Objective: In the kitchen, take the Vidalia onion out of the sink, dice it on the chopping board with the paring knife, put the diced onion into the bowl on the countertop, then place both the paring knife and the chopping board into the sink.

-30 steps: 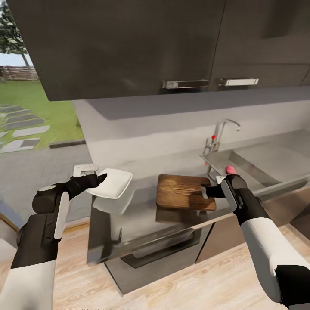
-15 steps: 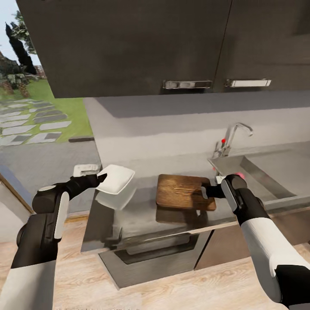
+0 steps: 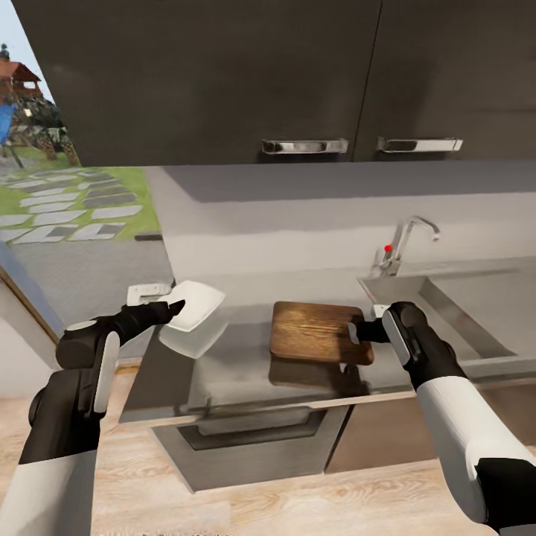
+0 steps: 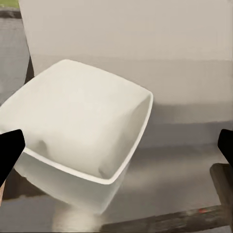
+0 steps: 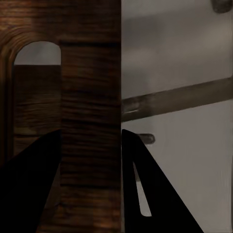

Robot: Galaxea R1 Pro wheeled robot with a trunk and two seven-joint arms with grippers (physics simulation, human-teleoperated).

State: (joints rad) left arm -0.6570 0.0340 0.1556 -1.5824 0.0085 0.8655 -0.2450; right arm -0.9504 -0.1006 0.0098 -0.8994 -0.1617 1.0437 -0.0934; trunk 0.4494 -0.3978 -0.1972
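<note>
White bowl [image 3: 192, 313]: standing on the left end of the grey countertop [image 3: 246, 350], not held; the left gripper [image 3: 173, 307] is open and empty.
Chopping board [image 3: 316, 332]: dark brown wood, held level just over the countertop; its handle end is clamped by the right gripper [image 3: 354, 332].
Sink [image 3: 447, 305]: steel basin set to the right of the board, tap [image 3: 402, 242] with red knob behind.
</note>
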